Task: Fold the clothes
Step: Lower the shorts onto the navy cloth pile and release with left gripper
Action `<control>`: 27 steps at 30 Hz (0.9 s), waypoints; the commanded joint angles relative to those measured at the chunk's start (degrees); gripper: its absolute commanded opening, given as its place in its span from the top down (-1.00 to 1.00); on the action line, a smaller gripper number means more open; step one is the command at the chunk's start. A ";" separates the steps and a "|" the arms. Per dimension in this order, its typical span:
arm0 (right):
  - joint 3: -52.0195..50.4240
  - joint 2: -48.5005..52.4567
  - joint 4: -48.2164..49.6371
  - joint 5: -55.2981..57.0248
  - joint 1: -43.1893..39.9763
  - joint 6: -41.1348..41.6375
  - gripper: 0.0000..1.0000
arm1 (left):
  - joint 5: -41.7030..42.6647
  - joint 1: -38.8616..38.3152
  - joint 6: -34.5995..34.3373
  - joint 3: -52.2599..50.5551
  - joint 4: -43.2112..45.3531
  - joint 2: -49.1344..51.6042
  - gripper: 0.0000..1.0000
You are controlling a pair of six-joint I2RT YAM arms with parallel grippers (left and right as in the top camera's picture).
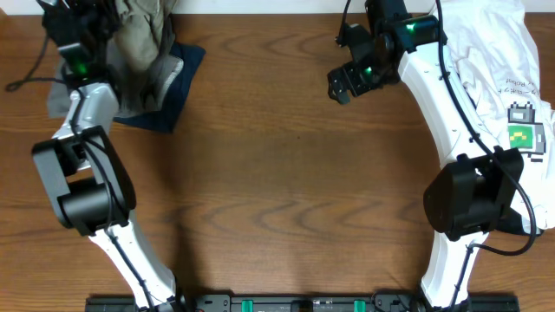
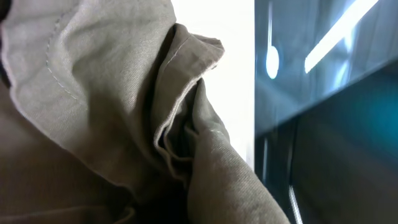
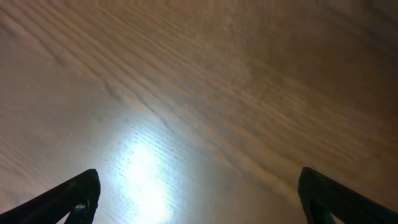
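The khaki shorts [image 1: 143, 35] are bunched and raised at the far left of the table, over a navy piece [image 1: 178, 82], with a grey piece [image 1: 56, 94] beside them. My left gripper [image 1: 108, 30] is at the shorts. In the left wrist view khaki fabric [image 2: 112, 106] fills much of the frame and hides the fingers, which seem shut on it. The white tee with a green print [image 1: 520, 95] lies at the far right, under my right arm. My right gripper [image 1: 342, 87] is wide open and empty over bare wood [image 3: 199, 186].
The wooden table [image 1: 286, 191] spans the view. The two arm bases stand at the near edge, left [image 1: 82, 195] and right [image 1: 473, 199]. A black cable [image 1: 26, 74] trails at the far left.
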 commanded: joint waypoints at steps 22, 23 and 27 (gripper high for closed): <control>0.20 2.60 8.52 -8.85 3.65 0.46 -0.98 | 34.14 11.41 18.67 10.19 -18.47 -8.11 0.88; 0.20 2.60 8.41 -8.85 3.78 0.46 -0.98 | 34.18 11.43 19.10 12.07 -18.49 -8.17 0.88; 0.20 2.60 7.65 -8.83 4.22 0.44 -0.98 | 33.90 11.50 21.55 18.03 -20.02 -8.17 0.89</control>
